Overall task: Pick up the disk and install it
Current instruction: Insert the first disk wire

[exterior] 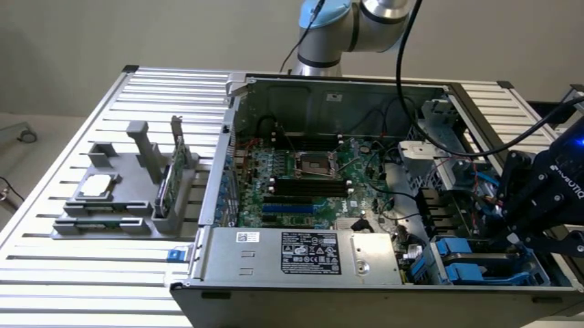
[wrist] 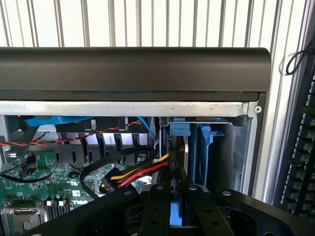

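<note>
Since the gripper (exterior: 524,229) hangs over the drive bay at the computer case's (exterior: 273,290) corner, its jaws look clamped on the disk (wrist: 181,169), which stands on edge directly below them, partway down the blue-railed slot.

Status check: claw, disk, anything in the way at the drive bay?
Claw shut on the disk, near the top of the drive bay. Disk edge-on beside blue rails. Red-yellow power cable runs close alongside.
</note>
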Available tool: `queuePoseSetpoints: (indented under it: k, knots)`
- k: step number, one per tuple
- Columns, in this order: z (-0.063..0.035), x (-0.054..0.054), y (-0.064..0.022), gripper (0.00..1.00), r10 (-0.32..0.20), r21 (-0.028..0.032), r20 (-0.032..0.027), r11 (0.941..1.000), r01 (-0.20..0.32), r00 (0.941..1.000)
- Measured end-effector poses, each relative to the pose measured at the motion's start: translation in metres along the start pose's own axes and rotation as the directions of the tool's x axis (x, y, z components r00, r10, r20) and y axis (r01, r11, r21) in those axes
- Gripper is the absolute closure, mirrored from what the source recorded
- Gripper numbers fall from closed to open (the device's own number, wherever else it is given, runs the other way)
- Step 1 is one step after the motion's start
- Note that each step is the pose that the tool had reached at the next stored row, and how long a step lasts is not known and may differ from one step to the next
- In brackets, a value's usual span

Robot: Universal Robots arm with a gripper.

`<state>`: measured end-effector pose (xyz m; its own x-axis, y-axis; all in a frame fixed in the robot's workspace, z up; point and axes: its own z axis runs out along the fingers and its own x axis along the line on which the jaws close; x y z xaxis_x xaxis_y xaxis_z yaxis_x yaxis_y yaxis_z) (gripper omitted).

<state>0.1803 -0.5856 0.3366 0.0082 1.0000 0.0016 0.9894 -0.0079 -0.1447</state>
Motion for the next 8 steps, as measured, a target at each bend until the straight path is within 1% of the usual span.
queuePoseSetpoints:
  k: [8]
  knots:
    - [0.0004, 0.0009, 0.0001, 0.83, 0.000, 0.0000, 0.0003, 1.0000, 0.000, 1.0000]
